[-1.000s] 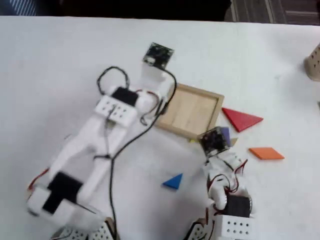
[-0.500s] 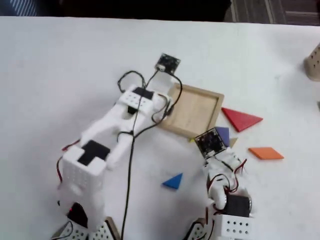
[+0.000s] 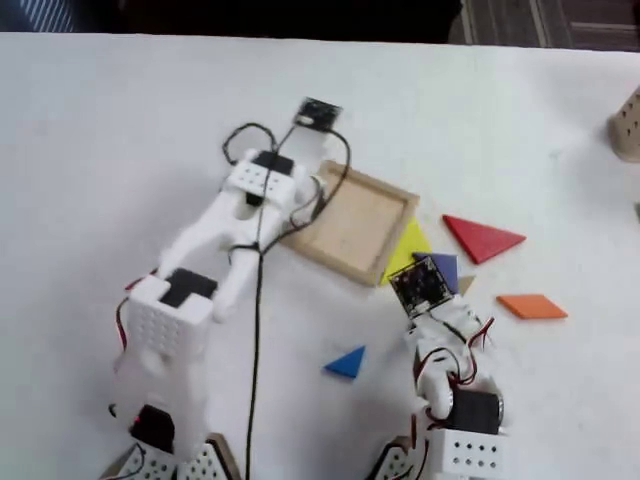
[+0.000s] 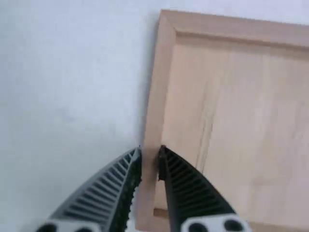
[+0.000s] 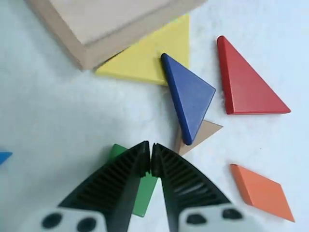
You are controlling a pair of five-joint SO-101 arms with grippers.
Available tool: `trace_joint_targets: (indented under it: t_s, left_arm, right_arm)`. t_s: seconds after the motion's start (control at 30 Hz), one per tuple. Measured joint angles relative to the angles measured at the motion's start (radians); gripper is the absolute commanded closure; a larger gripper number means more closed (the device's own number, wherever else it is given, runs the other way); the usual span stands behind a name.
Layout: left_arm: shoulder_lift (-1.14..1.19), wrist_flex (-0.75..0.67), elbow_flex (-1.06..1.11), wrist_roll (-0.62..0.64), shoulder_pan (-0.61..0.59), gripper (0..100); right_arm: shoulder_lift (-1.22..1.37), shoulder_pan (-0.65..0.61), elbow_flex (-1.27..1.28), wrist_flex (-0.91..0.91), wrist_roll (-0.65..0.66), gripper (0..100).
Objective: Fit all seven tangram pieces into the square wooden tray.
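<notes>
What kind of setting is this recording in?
Most likely a robotics test bench: a plain white table holds a left arm and a right arm with exposed cables, plus a wooden tray and loose puzzle shapes, such as a red triangle. The room beyond is barely visible.

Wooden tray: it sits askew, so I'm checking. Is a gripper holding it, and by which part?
Yes. The left gripper pinches the wooden tray by its side rim, near a corner.

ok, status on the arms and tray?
Left gripper shut on tray rim. Right gripper shut, empty, over green piece. Tray empty, no pieces in. Yellow triangle tight against tray's edge.
</notes>
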Motion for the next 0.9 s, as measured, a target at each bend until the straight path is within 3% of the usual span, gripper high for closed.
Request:
trace_joint_targets:
  t_s: [0.4, 0.53, 0.63, 0.9]
  left_arm:
    - [0.032, 0.239, -0.089, 0.000, -0.207, 96]
    - [0.002, 0.247, -0.028, 0.000, -0.235, 96]
    - [-0.069, 0.207, 0.078, 0.000, -0.236, 96]
    - [-0.427, -0.055, 0.555, 0.052, -0.224, 96]
  right_arm:
    - [0.000, 0.000, 0.000, 0.000, 0.002, 97.8]
    - [0.000, 0.000, 0.000, 0.000, 0.006, 97.8]
    - [0.000, 0.000, 0.000, 0.000, 0.008, 97.8]
    - [0.000, 0.000, 0.000, 0.000, 0.009, 97.8]
